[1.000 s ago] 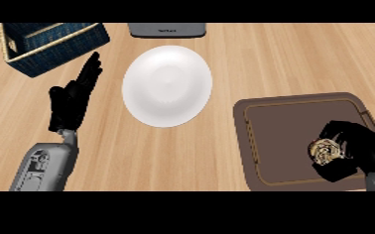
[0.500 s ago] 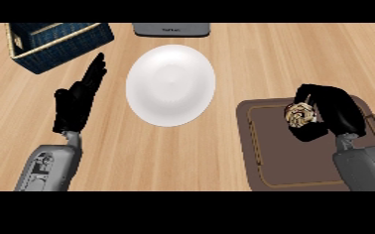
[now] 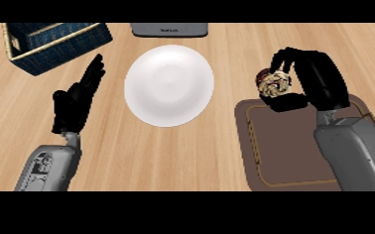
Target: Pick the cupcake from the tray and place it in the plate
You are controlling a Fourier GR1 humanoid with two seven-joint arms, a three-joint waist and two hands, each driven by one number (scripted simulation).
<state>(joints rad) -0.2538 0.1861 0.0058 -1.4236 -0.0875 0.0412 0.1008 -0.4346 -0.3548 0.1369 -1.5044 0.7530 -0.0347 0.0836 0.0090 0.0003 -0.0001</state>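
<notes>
A cupcake (image 3: pixel 273 83) with swirled cream and brown topping is held in my right hand (image 3: pixel 311 82), whose fingers and thumb curl round it. It hangs above the counter just past the far edge of the brown tray (image 3: pixel 293 144), to the right of the white plate (image 3: pixel 169 85). The plate lies bare at the middle of the counter. My left hand (image 3: pixel 76 100) rests open on the left, fingers straight and pointing away, a little left of the plate.
A dark blue woven basket (image 3: pixel 55 44) stands at the far left corner. A grey appliance (image 3: pixel 169 29) sits at the far edge behind the plate. Wooden counter top (image 3: pixel 190 158) spreads between plate and tray.
My right hand has lifted the cupcake off the tray and carried it away and leftward, toward the plate. The left hand has stayed where it was.
</notes>
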